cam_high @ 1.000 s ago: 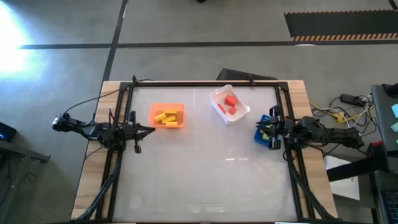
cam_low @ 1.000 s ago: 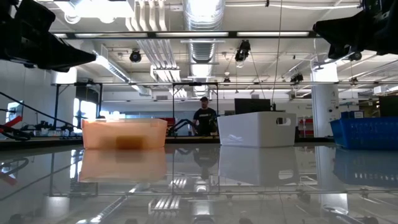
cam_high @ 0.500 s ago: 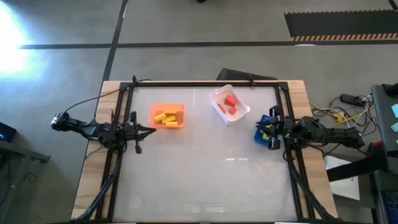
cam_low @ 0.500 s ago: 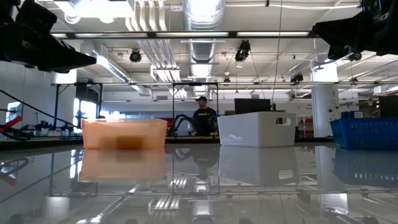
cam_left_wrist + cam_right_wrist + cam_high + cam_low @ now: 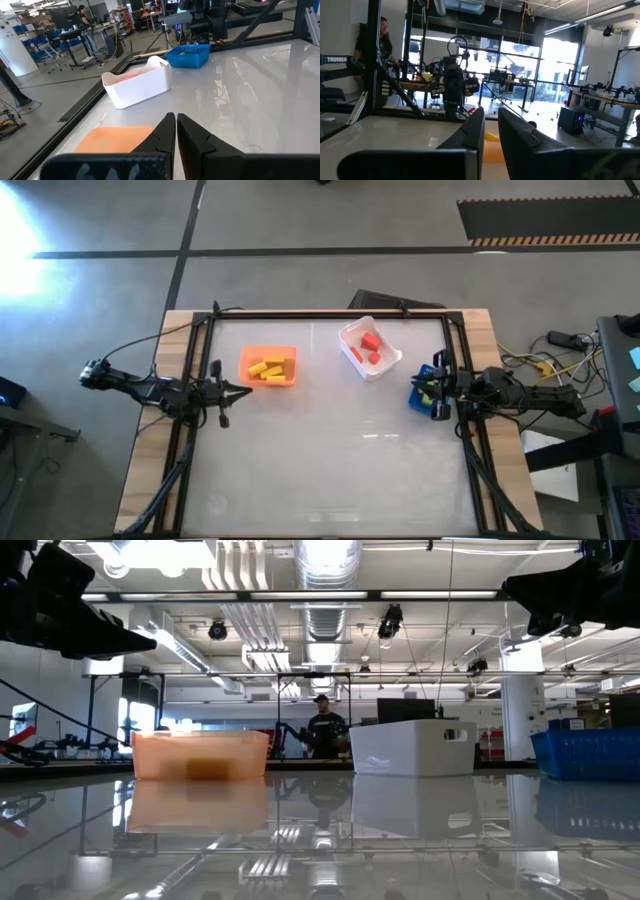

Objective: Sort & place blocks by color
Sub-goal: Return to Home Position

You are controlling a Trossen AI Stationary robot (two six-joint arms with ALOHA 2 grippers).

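Yellow blocks (image 5: 267,367) lie in the orange bin (image 5: 288,352). Red blocks (image 5: 370,347) lie in the white bin (image 5: 345,333). Light green blocks (image 5: 428,392) show in the blue bin (image 5: 416,399), partly hidden under my right arm. My left gripper (image 5: 246,388) is shut and empty, hanging above the table by the orange bin's near left corner; its shut fingers show in the left wrist view (image 5: 176,120). My right gripper (image 5: 422,386) hangs above the blue bin, empty, with a narrow gap between its fingers in the right wrist view (image 5: 491,117).
The three bins stand in a row across the table's far half: orange (image 5: 200,755), white (image 5: 415,748), blue (image 5: 585,752). The glossy tabletop (image 5: 330,460) lies before them. A black frame (image 5: 330,313) runs round the table. A person (image 5: 322,730) stands in the room beyond.
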